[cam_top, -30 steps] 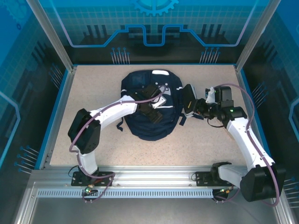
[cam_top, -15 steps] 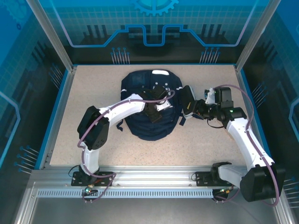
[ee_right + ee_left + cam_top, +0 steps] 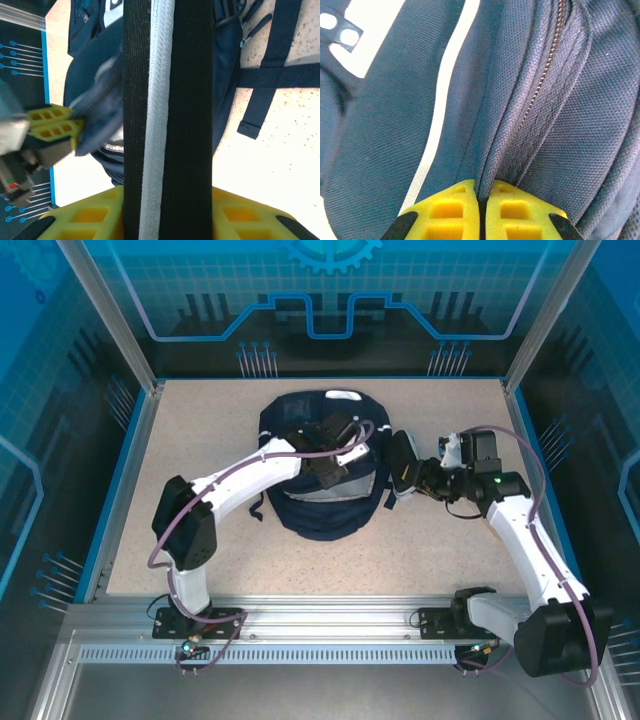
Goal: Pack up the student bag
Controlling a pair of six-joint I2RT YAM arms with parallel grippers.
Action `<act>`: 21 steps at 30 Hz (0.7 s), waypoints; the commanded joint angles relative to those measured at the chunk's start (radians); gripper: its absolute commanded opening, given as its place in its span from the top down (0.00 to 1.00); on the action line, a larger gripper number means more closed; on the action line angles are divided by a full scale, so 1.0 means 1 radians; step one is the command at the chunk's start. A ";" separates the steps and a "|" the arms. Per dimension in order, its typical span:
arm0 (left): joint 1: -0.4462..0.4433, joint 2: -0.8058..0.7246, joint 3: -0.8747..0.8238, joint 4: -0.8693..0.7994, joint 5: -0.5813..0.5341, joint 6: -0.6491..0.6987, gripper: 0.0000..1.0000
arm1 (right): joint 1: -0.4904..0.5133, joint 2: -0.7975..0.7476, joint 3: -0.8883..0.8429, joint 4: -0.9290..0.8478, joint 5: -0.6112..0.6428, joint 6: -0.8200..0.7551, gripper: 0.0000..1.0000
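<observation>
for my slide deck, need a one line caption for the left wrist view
Left fingers pinch the student bag's fabric right beside its zipper.

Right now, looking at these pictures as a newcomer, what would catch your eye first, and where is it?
The navy student bag lies in the middle of the speckled table, and the left gripper is shut on a fold of its fabric beside the zip. Just right of the bag, the right gripper clamps a flat black item with a white edge.

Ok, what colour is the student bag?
The student bag is navy blue, white-striped; clearest in left wrist view.
</observation>
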 commanded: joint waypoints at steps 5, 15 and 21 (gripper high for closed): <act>0.007 -0.132 0.039 0.250 -0.148 -0.147 1.00 | -0.009 -0.065 -0.020 -0.073 -0.132 0.010 0.62; -0.007 -0.176 0.042 0.331 -0.089 -0.185 1.00 | 0.151 0.061 -0.028 0.135 -0.231 0.151 0.62; -0.012 -0.176 0.039 0.306 -0.069 -0.206 1.00 | 0.167 0.200 0.016 0.281 -0.118 0.272 0.63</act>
